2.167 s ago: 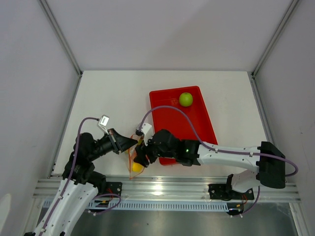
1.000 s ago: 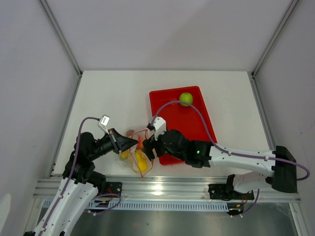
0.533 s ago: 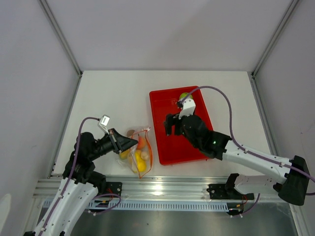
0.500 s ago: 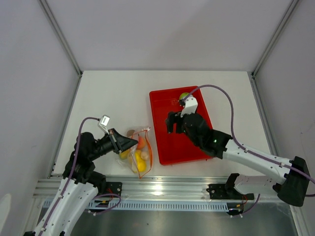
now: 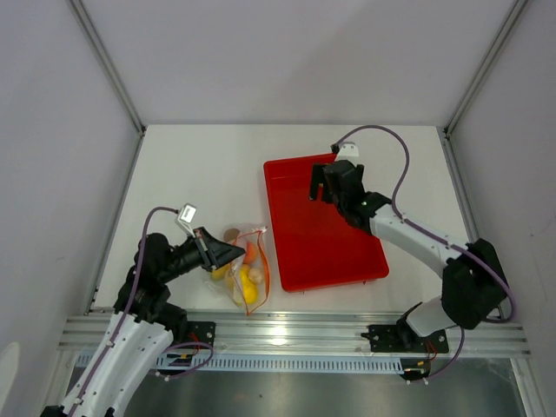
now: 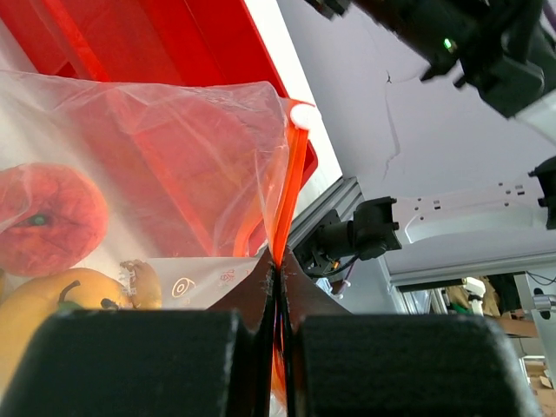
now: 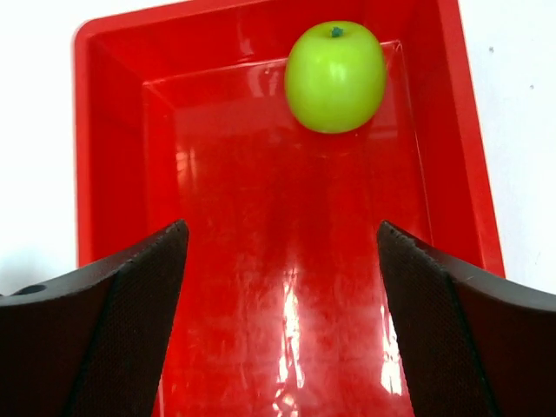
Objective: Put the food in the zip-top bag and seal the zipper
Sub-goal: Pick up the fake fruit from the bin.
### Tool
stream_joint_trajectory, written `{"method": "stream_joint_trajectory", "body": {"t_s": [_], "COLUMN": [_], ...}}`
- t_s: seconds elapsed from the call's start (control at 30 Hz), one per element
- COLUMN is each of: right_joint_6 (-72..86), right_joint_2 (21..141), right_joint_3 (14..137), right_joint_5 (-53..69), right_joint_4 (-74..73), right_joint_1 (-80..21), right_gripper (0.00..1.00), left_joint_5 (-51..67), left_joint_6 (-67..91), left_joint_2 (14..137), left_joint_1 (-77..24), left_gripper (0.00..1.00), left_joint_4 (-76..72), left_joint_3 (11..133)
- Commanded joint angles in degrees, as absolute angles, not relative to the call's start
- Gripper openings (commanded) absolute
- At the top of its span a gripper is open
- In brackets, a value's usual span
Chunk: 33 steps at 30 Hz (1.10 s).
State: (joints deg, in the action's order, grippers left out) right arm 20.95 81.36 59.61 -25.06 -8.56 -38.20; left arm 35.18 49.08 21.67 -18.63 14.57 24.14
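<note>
Wide open and empty above the red tray (image 7: 113,130), the right gripper (image 7: 280,228) may knock the round green apple (image 7: 335,76) at its far end rolling, while the left gripper (image 6: 276,287) pinches shut on the mouth of the zip-top bag (image 6: 174,156).

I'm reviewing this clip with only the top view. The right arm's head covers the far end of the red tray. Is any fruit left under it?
Observer: Yes, the right wrist view shows one green apple lying in the tray near its far wall.
Reviewer: Is the right gripper closed on it?
Observer: No, it stands open, and the apple lies beyond its fingertips.
Reviewer: What is the left gripper pinching?
Observer: The left wrist view shows it shut on the bag at its orange-red strip.
</note>
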Motion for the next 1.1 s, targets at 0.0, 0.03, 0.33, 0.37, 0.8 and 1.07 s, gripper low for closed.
{"method": "stream_joint_trajectory", "body": {"t_s": [0.0, 0.03, 0.33, 0.37, 0.8, 1.07], "right_joint_6": [18.8, 18.2, 15.3, 15.2, 12.0, 10.0], "right_joint_2": [86.7, 89.4, 99.8, 101.1, 107.2, 111.7], "right_joint_3": [66.0, 67.8, 75.1, 75.5, 76.8, 78.8], "right_joint_5": [-24.3, -24.8, -26.5, -27.1, -26.4, -22.2], "right_joint_4": [-9.9, -10.0, -11.2, -11.2, -7.8, -4.3], "right_joint_1": [-37.4, -37.2, -35.2, -35.2, -31.0, -28.6], "right_gripper": [0.90, 0.94, 0.99, 0.99, 0.99, 0.99], "left_joint_5": [36.4, 36.4, 36.9, 36.9, 37.5, 38.3], "left_joint_6": [49.3, 49.3, 49.4, 49.4, 49.8, 50.2], "left_joint_2": [22.0, 22.0, 23.1, 23.2, 25.2, 27.6], "left_joint_1": [-19.0, -19.0, -19.0, -19.0, -19.0, -19.0], "left_gripper": [0.01, 0.00, 0.01, 0.01, 0.00, 0.01], "left_joint_4": [12.0, 12.0, 10.4, 10.2, 6.8, 3.7], "left_joint_3": [23.6, 23.6, 22.3, 22.3, 21.0, 19.8]}}
